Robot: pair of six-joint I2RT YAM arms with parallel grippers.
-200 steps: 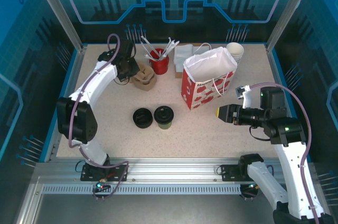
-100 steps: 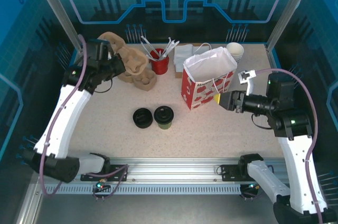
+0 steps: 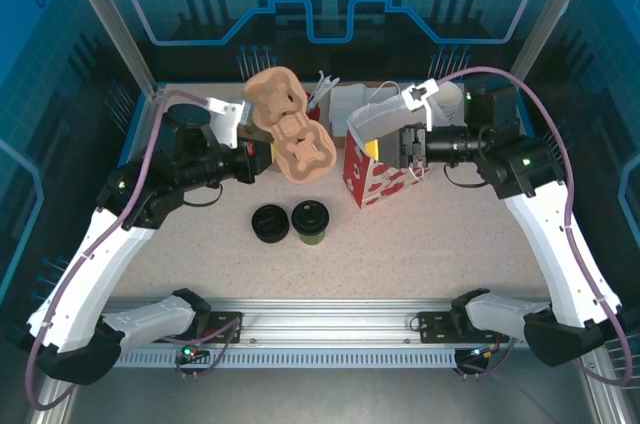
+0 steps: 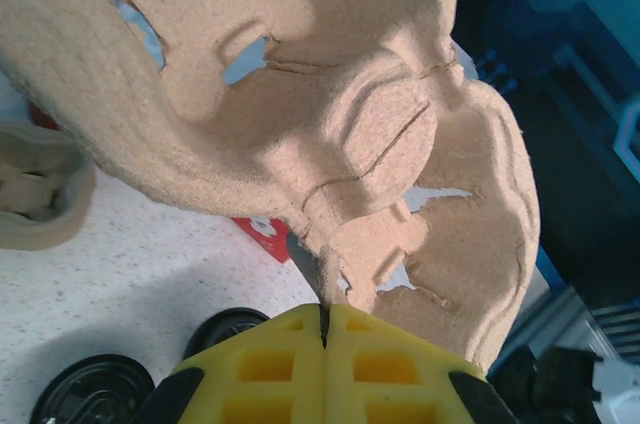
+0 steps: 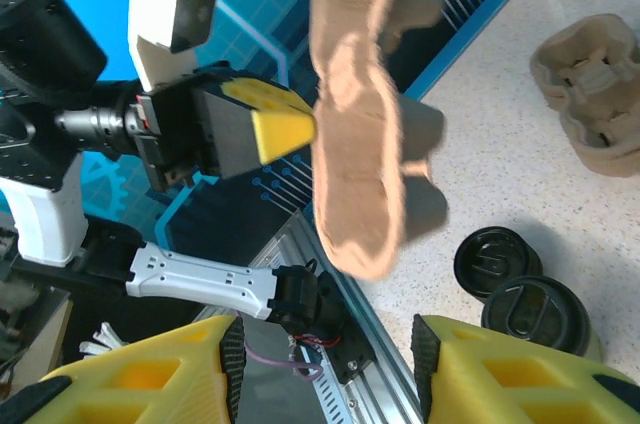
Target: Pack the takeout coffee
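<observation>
Our left gripper (image 4: 325, 319) clamps a pulp cup carrier (image 4: 360, 144) (tilted, off the table); right gripper (image 5: 325, 339) gapes, takeout coffee (image 3: 310, 222) below both.

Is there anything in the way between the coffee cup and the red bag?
Nothing on the table: the stretch between the coffee cup and the red bag is bare. The cup carrier is held up in the air by the left gripper. The open right gripper hangs at the bag's mouth, though.
</observation>
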